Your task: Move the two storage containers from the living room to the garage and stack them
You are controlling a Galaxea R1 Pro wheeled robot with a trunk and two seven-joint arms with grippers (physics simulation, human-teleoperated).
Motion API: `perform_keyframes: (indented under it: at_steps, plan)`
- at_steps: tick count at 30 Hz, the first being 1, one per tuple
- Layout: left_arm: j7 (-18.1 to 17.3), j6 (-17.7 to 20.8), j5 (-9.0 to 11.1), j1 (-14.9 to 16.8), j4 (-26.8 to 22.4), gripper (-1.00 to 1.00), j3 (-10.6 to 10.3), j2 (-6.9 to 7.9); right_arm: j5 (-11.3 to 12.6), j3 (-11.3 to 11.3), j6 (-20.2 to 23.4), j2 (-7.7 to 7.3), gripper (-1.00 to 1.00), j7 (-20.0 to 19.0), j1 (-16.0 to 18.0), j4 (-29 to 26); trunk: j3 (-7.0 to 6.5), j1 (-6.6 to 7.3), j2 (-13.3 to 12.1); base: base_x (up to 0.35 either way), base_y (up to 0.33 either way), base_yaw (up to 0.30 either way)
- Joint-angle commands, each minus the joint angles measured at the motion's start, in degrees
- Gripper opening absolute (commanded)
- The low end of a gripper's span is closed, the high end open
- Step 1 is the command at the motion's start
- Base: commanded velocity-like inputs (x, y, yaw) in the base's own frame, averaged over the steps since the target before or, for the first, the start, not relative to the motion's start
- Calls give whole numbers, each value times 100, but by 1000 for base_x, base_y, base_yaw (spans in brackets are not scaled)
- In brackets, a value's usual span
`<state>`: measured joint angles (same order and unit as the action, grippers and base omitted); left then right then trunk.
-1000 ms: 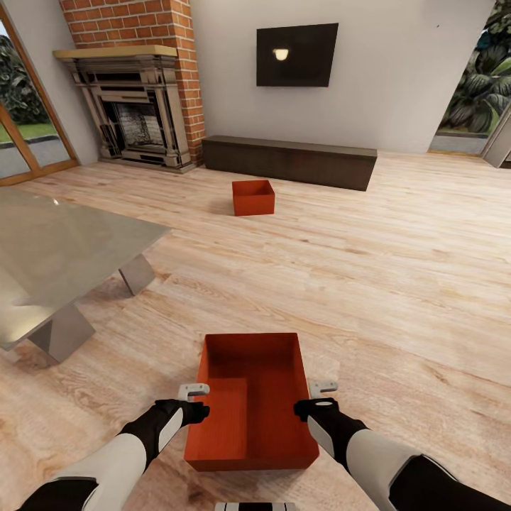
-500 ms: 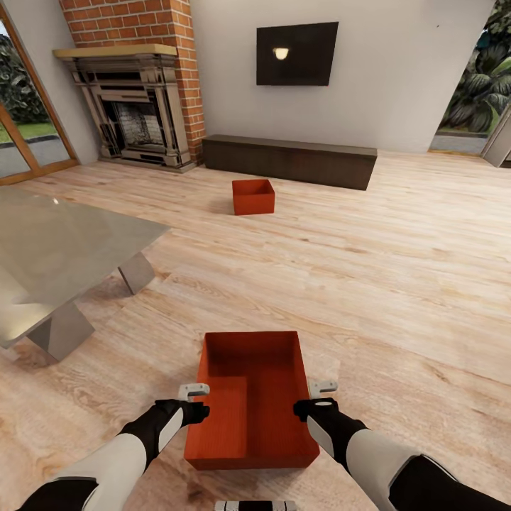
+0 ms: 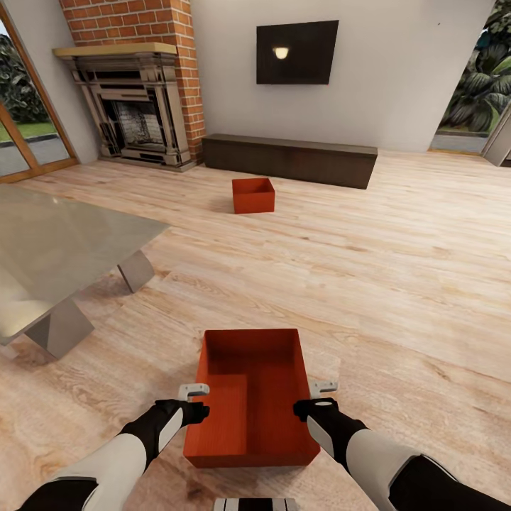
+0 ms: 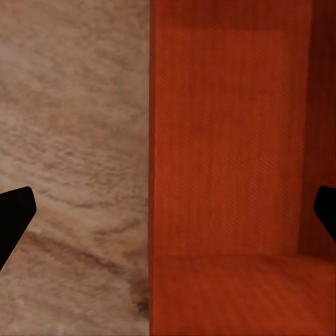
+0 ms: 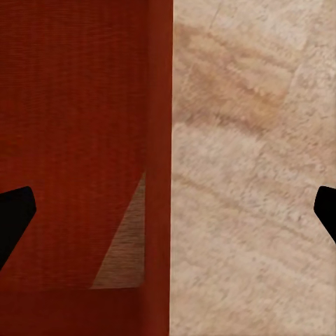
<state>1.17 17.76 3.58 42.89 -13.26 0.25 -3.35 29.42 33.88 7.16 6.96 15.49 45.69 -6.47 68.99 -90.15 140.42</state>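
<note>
near orange-red container (image 3: 252, 397) and far one (image 3: 253, 196) sit upright, well apart.

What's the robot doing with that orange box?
The robot stands in the living room over one orange-red storage container on the wood floor. Its left claw is at one long wall and its right claw at the other. Both claws are open, each straddling a wall, so nothing is squeezed yet. The second container waits farther off, near the low dark cabinet under the TV.

Near storage container (image 3: 252, 397) smooth, matt orange-red; floor (image 3: 383, 284) pale grained wood planks; table (image 3: 50, 248) glossy glass.
</note>
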Motion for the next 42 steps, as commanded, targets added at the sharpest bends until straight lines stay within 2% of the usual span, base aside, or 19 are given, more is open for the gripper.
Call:
perform_keyframes:
  at_steps: [1, 6, 10, 38, 42]
  plan:
    - [12, 34, 38, 0, -11, 100, 2, -2, 29, 48, 40, -2, 100, 33, 1, -13, 4, 1, 2, 0, 0, 0]
    - [10, 34, 39, 0, -11, 100, 2, 1, 31, 48, 40, -5, 100, 36, 1, -13, 4, 1, 2, 0, 0, 0]
    - [12, 34, 38, 0, -10, 100, 2, 1, 29, 48, 40, -10, 100, 35, 1, -13, 76, -87, 162, 0, 0, 0]
    - [6, 34, 32, 0, -1, 100, -15, 10, 40, 48, 46, -4, 100, 28, 1, -13, 76, -87, 162, 0, 0, 0]
    - [6, 34, 35, 0, -1, 100, -16, 10, 56, 48, 58, -9, 100, -127, 1, -13, 76, -87, 162, 0, 0, 0]
